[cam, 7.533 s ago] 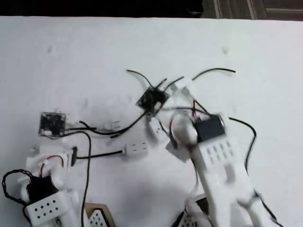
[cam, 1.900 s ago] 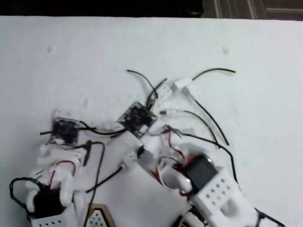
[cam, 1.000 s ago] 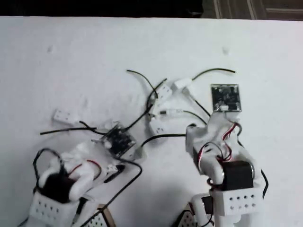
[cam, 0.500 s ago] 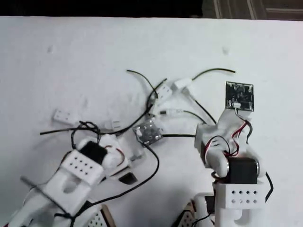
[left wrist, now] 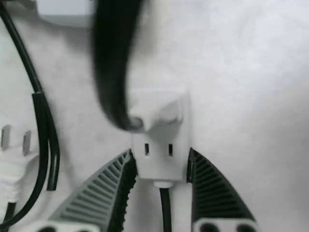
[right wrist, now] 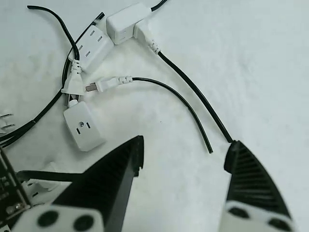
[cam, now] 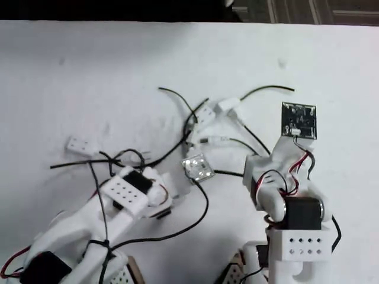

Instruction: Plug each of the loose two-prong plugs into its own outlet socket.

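The left gripper (left wrist: 160, 153) is clenched on a small white two-slot outlet socket block (left wrist: 159, 162), one grey ribbed finger (left wrist: 113, 186) pressed to each side, the block's own black cord (left wrist: 165, 208) running back between them; a white plug body (left wrist: 157, 108) on a blurred black lead touches the block's far end, though whether it is seated I cannot tell; a bare-pronged white plug (left wrist: 12, 154) lies just beside, apart from the fingers.

The right gripper (right wrist: 187, 143) hangs spread wide over the white tabletop (right wrist: 270, 58), grasping nothing; a white single-outlet block (right wrist: 84, 128) lies near one finger; beyond it lies a slim white two-prong plug (right wrist: 104, 84), unplugged; farther off are a white multi-slot socket block (right wrist: 91, 46) and a white adapter (right wrist: 126, 21) with a plug in it.
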Action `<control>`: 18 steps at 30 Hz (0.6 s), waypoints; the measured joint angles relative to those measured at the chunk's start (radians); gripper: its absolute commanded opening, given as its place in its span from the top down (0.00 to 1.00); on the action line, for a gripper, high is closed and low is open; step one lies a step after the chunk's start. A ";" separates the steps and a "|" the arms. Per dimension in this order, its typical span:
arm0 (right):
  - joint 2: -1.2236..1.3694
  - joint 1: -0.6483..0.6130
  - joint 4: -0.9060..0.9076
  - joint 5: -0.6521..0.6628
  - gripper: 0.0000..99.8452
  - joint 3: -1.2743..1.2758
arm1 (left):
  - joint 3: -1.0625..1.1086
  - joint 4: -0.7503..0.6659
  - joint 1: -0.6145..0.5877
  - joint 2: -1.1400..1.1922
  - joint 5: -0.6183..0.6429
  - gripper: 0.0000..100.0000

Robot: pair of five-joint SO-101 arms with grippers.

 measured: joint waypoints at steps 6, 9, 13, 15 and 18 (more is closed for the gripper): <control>0.000 0.000 0.000 0.000 0.73 0.000 | -0.089 0.057 -0.011 0.005 0.000 0.98; 0.000 0.000 0.000 0.000 0.73 0.000 | -0.207 0.143 -0.058 0.006 0.000 0.98; 0.000 0.000 0.000 0.000 0.73 0.000 | -0.377 0.196 -0.155 0.008 -0.002 0.98; 0.000 0.000 0.000 0.000 0.73 0.000 | -0.448 0.199 -0.206 0.014 -0.002 0.98; 0.000 0.000 0.000 0.000 0.73 0.002 | -0.534 0.190 -0.267 0.015 -0.002 0.98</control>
